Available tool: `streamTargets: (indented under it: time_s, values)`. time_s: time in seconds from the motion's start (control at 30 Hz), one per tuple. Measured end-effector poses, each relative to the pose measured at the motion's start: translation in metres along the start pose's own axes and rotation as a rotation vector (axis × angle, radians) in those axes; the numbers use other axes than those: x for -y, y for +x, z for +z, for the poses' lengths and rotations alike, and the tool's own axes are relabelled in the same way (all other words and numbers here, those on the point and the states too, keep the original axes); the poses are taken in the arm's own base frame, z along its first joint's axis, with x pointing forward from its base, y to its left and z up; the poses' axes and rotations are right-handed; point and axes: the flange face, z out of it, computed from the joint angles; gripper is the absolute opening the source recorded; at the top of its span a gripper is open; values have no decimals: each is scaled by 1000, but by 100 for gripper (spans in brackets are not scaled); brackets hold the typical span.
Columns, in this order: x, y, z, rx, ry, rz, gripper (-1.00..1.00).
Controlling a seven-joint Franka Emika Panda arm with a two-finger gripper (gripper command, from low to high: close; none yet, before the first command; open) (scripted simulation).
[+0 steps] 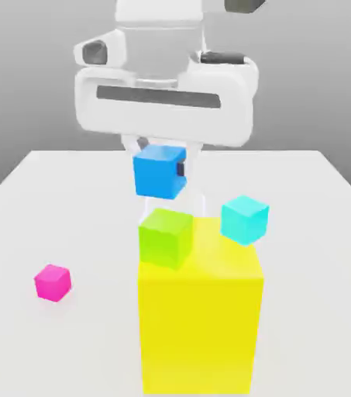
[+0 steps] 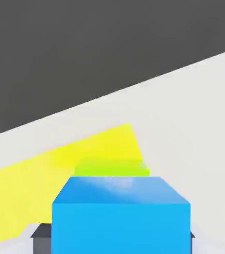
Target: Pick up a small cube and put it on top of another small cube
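Blue cube (image 1: 160, 171) — clamped between widely spread fingers (image 1: 181, 168)

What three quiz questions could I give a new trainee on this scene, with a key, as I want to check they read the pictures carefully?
1. Which cube does the gripper hold?
2. True or false: the magenta cube rests on the big yellow block.
3. Fill in the blank: in the exterior view, the cyan cube is to the ____ of the green cube.

Key: 1. The blue cube; 2. False; 3. right.
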Motion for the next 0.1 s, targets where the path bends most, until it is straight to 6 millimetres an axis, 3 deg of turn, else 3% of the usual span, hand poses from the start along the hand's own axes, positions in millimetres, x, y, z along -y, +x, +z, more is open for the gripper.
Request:
streamTargets:
  time_s: [0.1]
  values:
    - [0, 0, 0, 0, 0, 0, 100]
